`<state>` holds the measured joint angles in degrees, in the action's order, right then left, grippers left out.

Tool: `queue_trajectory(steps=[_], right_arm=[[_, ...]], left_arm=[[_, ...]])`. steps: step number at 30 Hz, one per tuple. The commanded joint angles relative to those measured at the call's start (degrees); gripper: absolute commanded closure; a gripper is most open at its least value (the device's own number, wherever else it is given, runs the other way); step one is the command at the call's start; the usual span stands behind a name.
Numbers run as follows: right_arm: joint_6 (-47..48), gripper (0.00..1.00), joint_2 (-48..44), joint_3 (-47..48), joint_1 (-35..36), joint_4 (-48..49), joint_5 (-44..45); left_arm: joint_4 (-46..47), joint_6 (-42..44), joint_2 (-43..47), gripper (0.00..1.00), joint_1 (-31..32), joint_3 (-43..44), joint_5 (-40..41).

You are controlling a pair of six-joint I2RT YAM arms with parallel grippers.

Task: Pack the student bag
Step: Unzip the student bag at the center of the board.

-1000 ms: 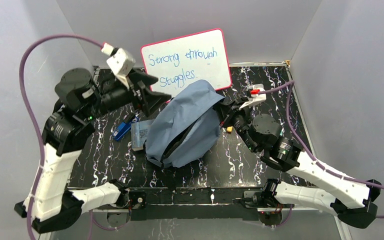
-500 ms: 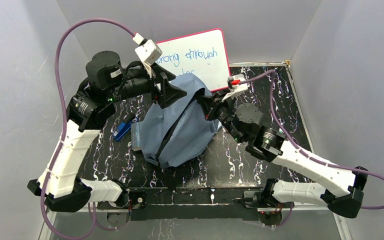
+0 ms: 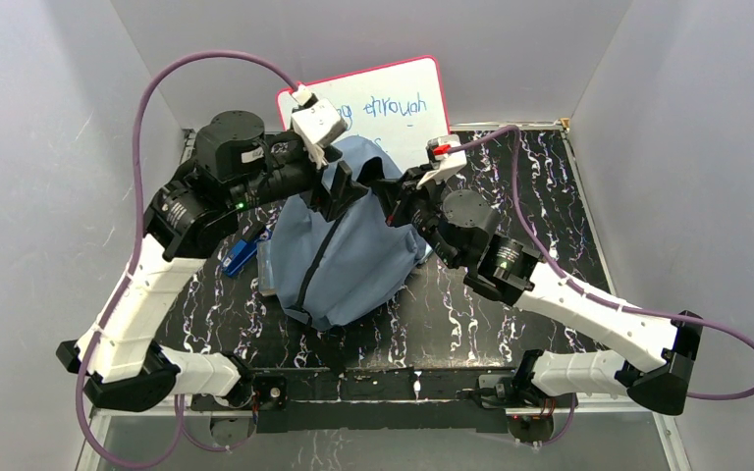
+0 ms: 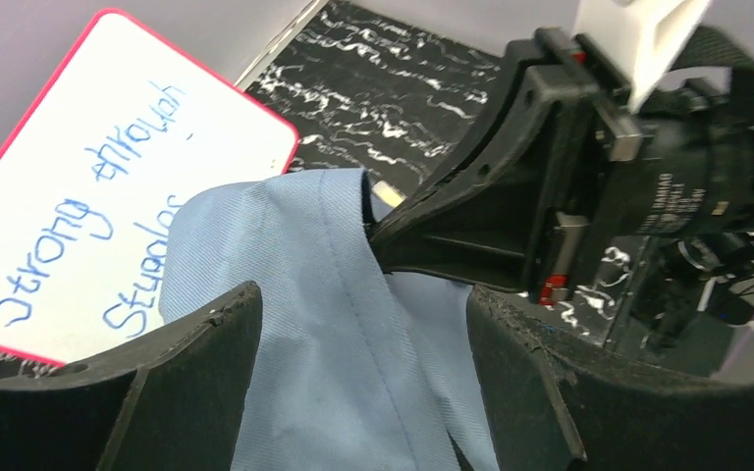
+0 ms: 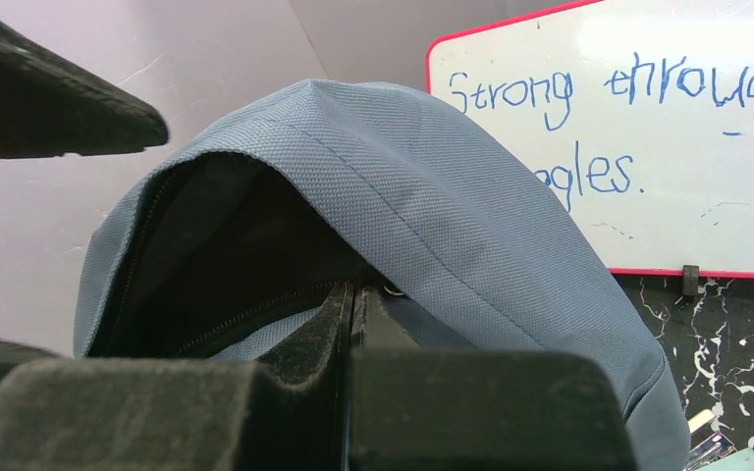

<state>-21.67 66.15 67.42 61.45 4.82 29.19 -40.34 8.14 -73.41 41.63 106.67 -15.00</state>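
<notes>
Now, student bag (image 3: 349, 255) edge within right claw (image 5: 353, 299), beneath left claw (image 4: 363, 304).

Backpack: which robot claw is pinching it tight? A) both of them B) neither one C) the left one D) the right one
D: in its own wrist view the right gripper is closed on the edge of the backpack by its opening. The left gripper is open, with blue fabric showing between its fingers.
</notes>
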Motion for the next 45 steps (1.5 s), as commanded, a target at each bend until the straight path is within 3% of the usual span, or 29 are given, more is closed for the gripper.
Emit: queue_trajectory(steps=[1, 8, 11, 16, 17, 31, 45], right_arm=[[-0.1, 1.00, -0.9, 3.1, -0.3, 5.4, -1.0], [-0.6, 1.00, -0.9, 3.0, -0.5, 5.2, -1.6], [-0.7, 1.00, -1.3, 2.5, -0.6, 5.0, -1.3], [-1.9, 1.00, -3.1, 0.5, -0.9, 4.8, 1.1], [-2.5, 1.00, -3.6, 0.0, -0.9, 4.8, 2.0], [-13.4, 1.00, -11.7, -8.3, -1.1, -2.5, 17.4], [-24.6, 1.00, -15.4, -17.6, -2.3, -14.9, 16.6]], left_arm=[[-1.1, 4.6, -1.2, 0.27, 1.6, 1.8, 7.1], [-1.0, 7.6, -3.9, 0.31, 4.4, 2.2, 11.9], [-1.0, 9.0, -4.3, 0.48, 5.1, 1.9, 14.2], [-0.3, 9.9, -3.2, 0.92, 5.3, 0.8, 17.7], [0.0, 9.9, -2.8, 0.98, 5.2, 0.3, 18.0], [4.2, 10.3, 1.1, 1.00, 5.3, -4.2, 25.4], [6.1, 9.6, 0.2, 1.00, 5.2, -4.2, 28.1]])
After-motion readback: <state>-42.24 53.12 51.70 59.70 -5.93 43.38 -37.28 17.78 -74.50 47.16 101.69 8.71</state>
